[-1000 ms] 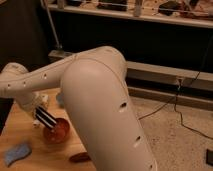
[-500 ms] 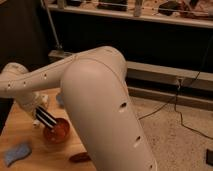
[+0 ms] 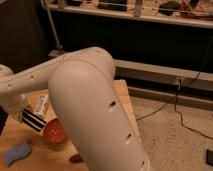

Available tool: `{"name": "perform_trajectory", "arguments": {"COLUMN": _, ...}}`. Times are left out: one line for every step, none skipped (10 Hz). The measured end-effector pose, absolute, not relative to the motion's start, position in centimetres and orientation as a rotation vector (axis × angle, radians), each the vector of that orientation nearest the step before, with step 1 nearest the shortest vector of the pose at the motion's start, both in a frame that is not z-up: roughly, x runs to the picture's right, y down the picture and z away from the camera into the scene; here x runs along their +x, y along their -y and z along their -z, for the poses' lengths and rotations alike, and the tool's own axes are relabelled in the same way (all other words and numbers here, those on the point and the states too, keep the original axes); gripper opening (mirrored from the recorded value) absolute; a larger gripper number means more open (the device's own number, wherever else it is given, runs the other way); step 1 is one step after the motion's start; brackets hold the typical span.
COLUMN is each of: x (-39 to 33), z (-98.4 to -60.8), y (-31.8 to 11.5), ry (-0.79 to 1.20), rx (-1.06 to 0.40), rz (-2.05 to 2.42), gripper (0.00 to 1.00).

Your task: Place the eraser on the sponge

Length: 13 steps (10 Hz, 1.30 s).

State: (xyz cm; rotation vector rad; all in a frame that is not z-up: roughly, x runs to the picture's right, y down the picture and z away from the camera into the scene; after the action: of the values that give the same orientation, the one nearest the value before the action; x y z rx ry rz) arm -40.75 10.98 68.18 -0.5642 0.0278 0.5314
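The middle of the view is filled by the robot's white arm, which is stretched from 5 o'clock up and across to the left edge at 9 o'clock. Under it a wooden bench is seen, with a speckled floor beside it at 3 o'clock.

A red bowl is set on the bench at 7 o'clock, partly covered by the arm. The sponge, light blue and wavy in outline, is laid flat at 8 o'clock of the bowl, near the lower left corner and apart from the bowl.

The hand is found low on the left, at 10 o'clock of the bowl and just beside its rim. It is closed narrowly on the eraser, a black block with pale stripes that is held tilted above the bench, well apart from the sponge, which lies at 7 o'clock of it.

A pale oblong thing is seen at 12 o'clock of the eraser; its kind cannot be told. A dark reddish-brown sausage-shaped thing is laid at 5 o'clock of the bowl, half hidden by the arm.
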Motion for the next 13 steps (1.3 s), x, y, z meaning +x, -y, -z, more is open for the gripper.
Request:
{"name": "perform_trajectory", "arguments": {"x": -42.4, "z": -67.4, "y": -11.4, "ry": -0.003, "rx": -0.573, "rz": -0.495, "gripper": 0.15}}
{"name": "perform_trajectory", "arguments": {"x": -43.3, "z": -67.0, "y": -11.9, "ry": 0.009, "rx": -0.581, "rz": -0.472, "gripper": 0.15}}
{"name": "perform_trajectory", "arguments": {"x": -44.3, "z": -66.6, "y": -12.6, "ry": 0.017, "rx": -0.590, "rz": -0.438, "gripper": 0.15}}
{"name": "perform_trajectory", "arguments": {"x": -45.2, "z": -66.4, "y": -13.5, "ry": 0.020, "rx": -0.605, "rz": -0.405, "gripper": 0.15}}
{"name": "perform_trajectory", "arguments": {"x": -46.1, "z": -66.2, "y": -14.5, "ry": 0.023, "rx": -0.620, "rz": -0.376, "gripper": 0.15}}
{"name": "perform_trajectory", "arguments": {"x": -47.4, "z": -65.8, "y": -15.9, "ry": 0.029, "rx": -0.636, "rz": -0.338, "gripper": 0.15}}
{"name": "perform_trajectory", "arguments": {"x": -48.1, "z": -65.5, "y": -16.7, "ry": 0.034, "rx": -0.644, "rz": -0.320, "gripper": 0.15}}
{"name": "perform_trajectory", "arguments": {"x": -48.9, "z": -65.3, "y": -17.8, "ry": 0.038, "rx": -0.654, "rz": -0.296, "gripper": 0.15}}
{"name": "perform_trajectory", "arguments": {"x": -49.3, "z": -65.3, "y": -18.7, "ry": 0.037, "rx": -0.661, "rz": -0.282, "gripper": 0.15}}
{"name": "perform_trajectory", "arguments": {"x": -49.6, "z": -65.3, "y": -19.6, "ry": 0.038, "rx": -0.672, "rz": -0.272, "gripper": 0.15}}
{"name": "perform_trajectory", "arguments": {"x": -49.6, "z": -65.4, "y": -20.6, "ry": 0.033, "rx": -0.684, "rz": -0.266, "gripper": 0.15}}
{"name": "perform_trajectory", "arguments": {"x": -49.6, "z": -65.5, "y": -21.4, "ry": 0.029, "rx": -0.693, "rz": -0.262, "gripper": 0.15}}
{"name": "perform_trajectory", "arguments": {"x": -49.7, "z": -65.9, "y": -22.4, "ry": 0.025, "rx": -0.704, "rz": -0.261, "gripper": 0.15}}
